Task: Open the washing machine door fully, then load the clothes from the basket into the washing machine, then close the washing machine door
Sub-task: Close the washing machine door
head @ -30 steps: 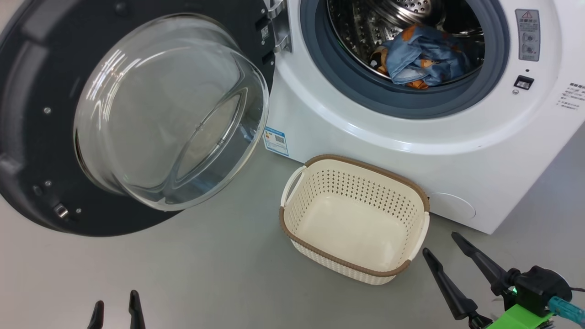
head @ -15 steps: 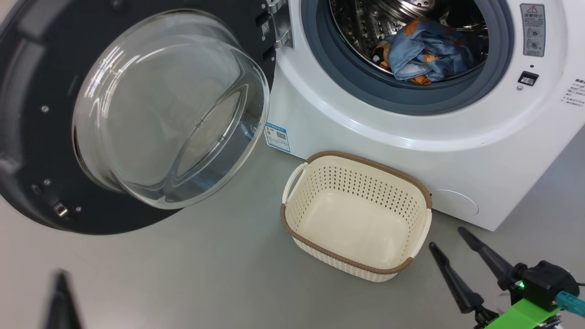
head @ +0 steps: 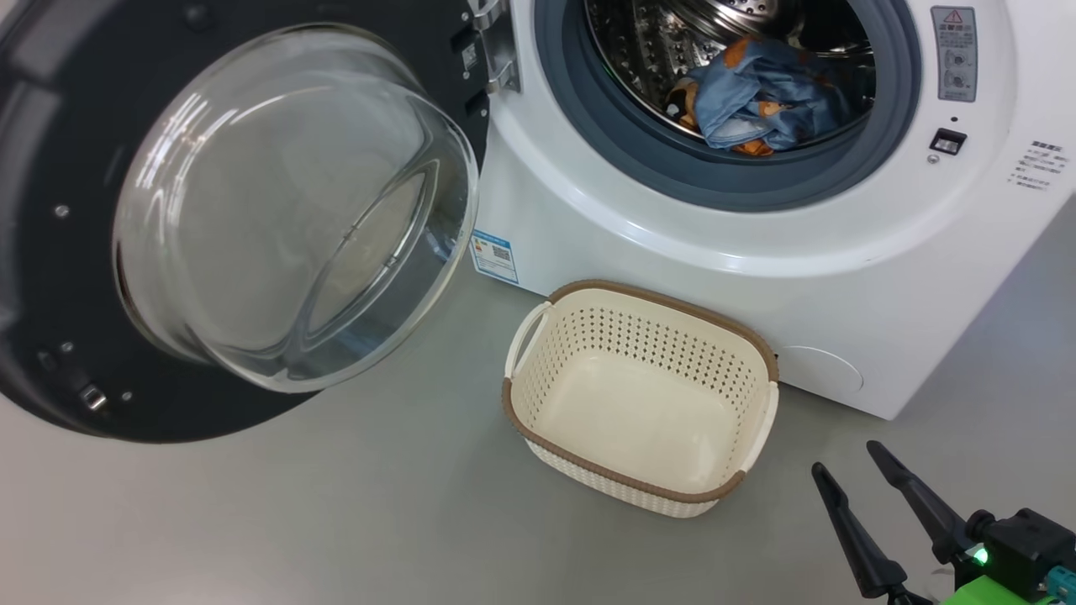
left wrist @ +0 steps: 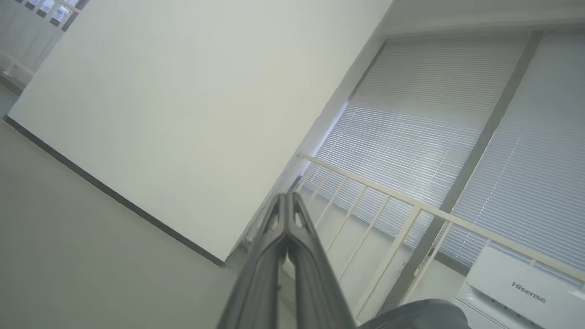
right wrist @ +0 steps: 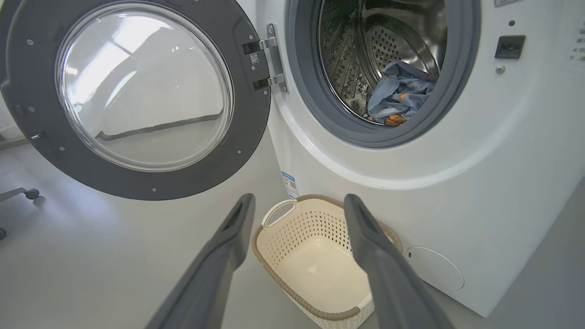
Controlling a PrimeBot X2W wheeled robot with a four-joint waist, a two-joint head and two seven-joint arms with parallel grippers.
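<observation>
You have one washing machine (head: 756,252), white and front-loading. Its one washing machine door (head: 50,277) is swung wide open to the left on a metal hinge (head: 498,50). The door is round, with a broad dark rim around a single bulging bowl of clear glass (head: 286,210).

Inside the perforated steel drum (head: 664,42), behind the grey rubber gasket (head: 588,126), the clothes (head: 761,105) lie as one crumpled blue-grey bundle with orange motifs. You cannot count the garments in it. One small blue label sticker (head: 494,255) sits low on the machine's front.

One basket (head: 656,336) stands on the grey floor (head: 336,504), just in front of the machine. It is cream plastic and rectangular with rounded corners. Its walls are perforated, its rim is brown with a woven look, and its smooth bottom lies bare. It has two loop handles (head: 523,329), one on each short side.

Your right gripper (head: 845,456) hangs above the floor near the basket's right corner, apart from it. Its two long dark tapered fingers are spread wide with nothing between them, and they point up toward the machine.

Your left gripper (left wrist: 288,195) is raised and tilted. Its two fingers are pressed together on nothing, and they aim at a pale wall (left wrist: 205,114), a cream railing (left wrist: 411,208) and slatted blinds (left wrist: 411,114).
</observation>
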